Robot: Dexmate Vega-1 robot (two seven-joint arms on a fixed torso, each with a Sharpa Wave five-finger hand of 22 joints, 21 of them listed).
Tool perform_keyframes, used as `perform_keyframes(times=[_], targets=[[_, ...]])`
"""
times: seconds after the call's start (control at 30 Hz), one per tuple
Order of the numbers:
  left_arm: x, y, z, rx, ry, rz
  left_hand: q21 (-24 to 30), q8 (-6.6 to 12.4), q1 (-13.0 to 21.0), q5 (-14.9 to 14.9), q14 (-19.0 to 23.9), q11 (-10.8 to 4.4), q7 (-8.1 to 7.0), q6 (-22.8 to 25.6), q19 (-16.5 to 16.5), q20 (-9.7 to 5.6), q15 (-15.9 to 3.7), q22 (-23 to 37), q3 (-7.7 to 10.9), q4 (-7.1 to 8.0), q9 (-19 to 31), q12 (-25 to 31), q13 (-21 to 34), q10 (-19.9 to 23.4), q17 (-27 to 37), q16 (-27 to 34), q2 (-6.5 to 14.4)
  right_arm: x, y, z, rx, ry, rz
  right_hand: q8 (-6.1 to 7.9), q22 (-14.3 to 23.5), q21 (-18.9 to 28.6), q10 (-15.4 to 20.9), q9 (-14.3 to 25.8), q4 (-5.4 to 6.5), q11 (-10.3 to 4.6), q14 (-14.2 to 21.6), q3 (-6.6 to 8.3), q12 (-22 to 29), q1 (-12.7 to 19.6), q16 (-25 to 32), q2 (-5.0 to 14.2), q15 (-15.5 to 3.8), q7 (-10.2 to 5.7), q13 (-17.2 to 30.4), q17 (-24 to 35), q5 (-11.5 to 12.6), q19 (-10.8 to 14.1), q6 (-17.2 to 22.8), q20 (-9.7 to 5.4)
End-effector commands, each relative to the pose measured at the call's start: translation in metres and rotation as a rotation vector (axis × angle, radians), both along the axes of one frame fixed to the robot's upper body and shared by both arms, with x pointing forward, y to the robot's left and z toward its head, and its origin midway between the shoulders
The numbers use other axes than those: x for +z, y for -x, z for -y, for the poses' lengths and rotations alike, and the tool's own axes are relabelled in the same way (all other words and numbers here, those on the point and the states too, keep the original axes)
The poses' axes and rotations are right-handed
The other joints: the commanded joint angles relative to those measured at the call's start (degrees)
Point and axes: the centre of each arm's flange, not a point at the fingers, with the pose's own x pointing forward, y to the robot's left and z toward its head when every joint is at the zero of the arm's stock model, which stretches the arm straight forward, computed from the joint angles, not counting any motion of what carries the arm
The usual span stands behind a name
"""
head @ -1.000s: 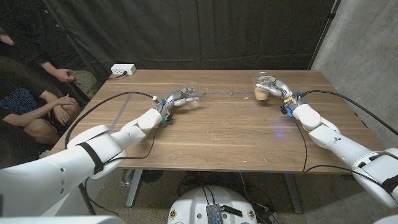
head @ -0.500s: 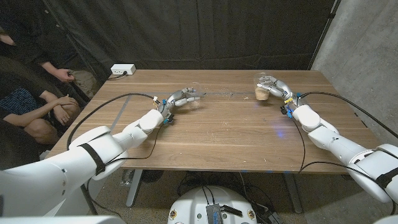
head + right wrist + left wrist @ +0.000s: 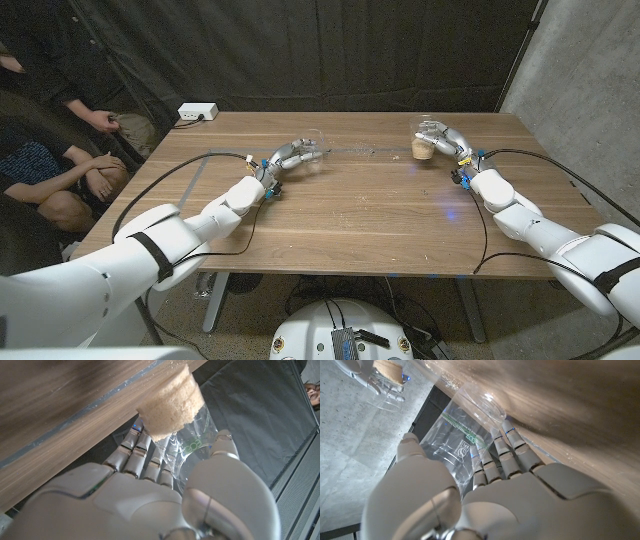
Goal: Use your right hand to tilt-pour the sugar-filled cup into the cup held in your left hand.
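My right hand (image 3: 440, 139) grips the sugar cup (image 3: 422, 149) at the far right of the desk (image 3: 360, 210). In the right wrist view my fingers (image 3: 145, 460) wrap one side of the clear cup (image 3: 185, 435) and my thumb (image 3: 225, 460) presses the other; the brown sugar (image 3: 167, 410) fills its base end, which lies close to the wood. Whether the base touches the desk, I cannot tell.

My left hand (image 3: 290, 156) holds the empty cup (image 3: 312, 155) at the far middle-left of the desk, well apart from the sugar cup. In the left wrist view my fingers (image 3: 500, 455) lie along one side of this clear cup (image 3: 462, 435), my thumb (image 3: 412, 447) along the other, and its base is next to the wood. The right hand (image 3: 375, 377) with the sugar (image 3: 387, 367) shows at the far corner of that view.

A black cable (image 3: 175, 175) runs over the desk to my left wrist, and another (image 3: 530, 150) to my right. A white box (image 3: 197, 112) sits at the desk's far left corner. People (image 3: 60, 150) sit beyond the left edge.
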Motion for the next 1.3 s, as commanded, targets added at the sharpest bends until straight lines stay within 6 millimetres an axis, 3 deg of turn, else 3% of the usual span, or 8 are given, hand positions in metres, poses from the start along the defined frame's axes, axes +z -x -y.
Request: perform_keyframes(times=[0.03,0.37,0.8,1.3], targets=[[0.009,0.004,0.001,-0.033,0.075,0.020,0.39,0.51,0.83,-0.18,1.28,0.09,0.03,0.44,0.94,-0.14,-7.06,0.17,-0.11,-0.61,0.36,0.53,0.38,0.59,0.42,0.42,-0.02,0.002,-0.002,0.000,0.005,-0.047,0.011,0.35,0.13,0.20,0.82,0.15,-0.01,0.10,0.74,0.59,0.43,0.16,-0.17,0.37,-9.96,-0.17,0.11,0.16,0.02,-0.01,0.41,-4.74],[0.018,0.011,0.002,-0.081,0.119,0.053,0.39,0.86,1.19,-0.44,1.64,0.03,0.21,0.37,1.03,-0.17,-7.19,0.17,-0.24,-0.67,0.78,0.87,0.79,0.51,0.70,0.28,0.17,0.002,0.003,-0.001,0.021,-0.086,0.035,0.48,0.13,0.20,0.97,0.09,-0.06,-0.01,0.89,0.63,0.46,0.25,-0.26,0.37,-9.98,-0.13,0.18,0.24,-0.01,0.03,0.78,-4.74],[0.034,0.025,-0.006,-0.144,0.148,0.133,0.64,1.47,2.12,-0.86,2.59,-0.02,0.24,0.42,1.70,-0.66,-7.30,0.18,-0.34,-0.94,1.42,1.47,1.40,0.57,1.12,0.15,0.50,0.017,0.019,-0.002,0.026,-0.119,0.059,0.53,0.12,0.22,1.27,0.02,-0.15,0.02,1.19,0.70,0.46,0.43,-0.34,0.37,-9.99,-0.14,0.16,0.38,-0.05,0.11,0.96,-4.82],[0.029,0.038,-0.006,-0.150,0.268,0.150,0.79,2.27,2.49,-1.41,3.92,-0.20,0.20,0.89,2.07,-0.87,-7.47,0.22,-0.74,-0.95,2.07,2.31,2.01,1.25,1.52,0.09,0.62,0.018,0.036,0.000,0.036,-0.154,0.085,0.85,0.11,0.26,2.01,0.01,-0.16,-0.45,1.68,0.76,0.64,0.55,-0.42,0.40,-10.01,-0.42,0.21,0.57,-0.07,0.24,1.66,-5.13]])
